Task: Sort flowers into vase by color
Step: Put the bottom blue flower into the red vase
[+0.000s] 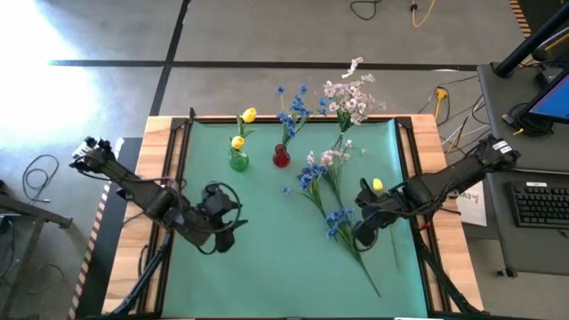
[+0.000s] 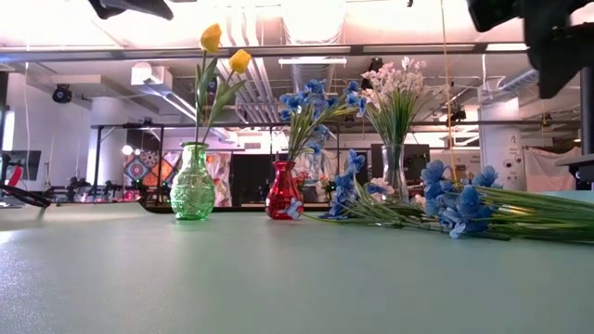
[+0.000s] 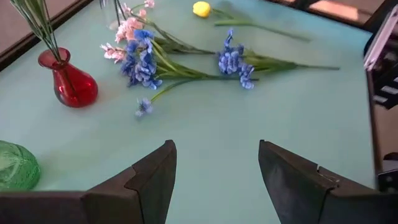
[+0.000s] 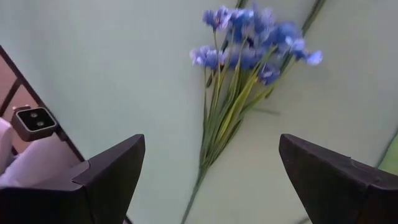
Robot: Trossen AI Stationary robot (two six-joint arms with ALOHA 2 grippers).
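Observation:
Three vases stand at the far side of the green mat: a green vase (image 1: 238,161) (image 2: 192,186) with two yellow buds, a red vase (image 1: 281,158) (image 3: 68,84) with blue blossoms, and a clear vase (image 2: 394,172) with pale pink-white sprays (image 1: 354,96). Loose flowers lie flat on the mat's right half: blue and pink sprays (image 1: 318,171) (image 3: 140,56), a blue spray (image 1: 338,220) (image 4: 249,46), and a yellow bud (image 1: 378,185) (image 3: 201,9). My left gripper (image 1: 229,235) (image 3: 217,180) hovers open over the mat's left half. My right gripper (image 1: 363,233) (image 4: 211,180) hovers open well above the nearer blue spray's stem.
A black frame (image 1: 182,160) borders the mat. Bare mat lies at the near side and on the left (image 1: 267,267). A side table with a keyboard (image 1: 538,203) stands right of the table. A small grey device (image 4: 34,121) sits at the mat's edge.

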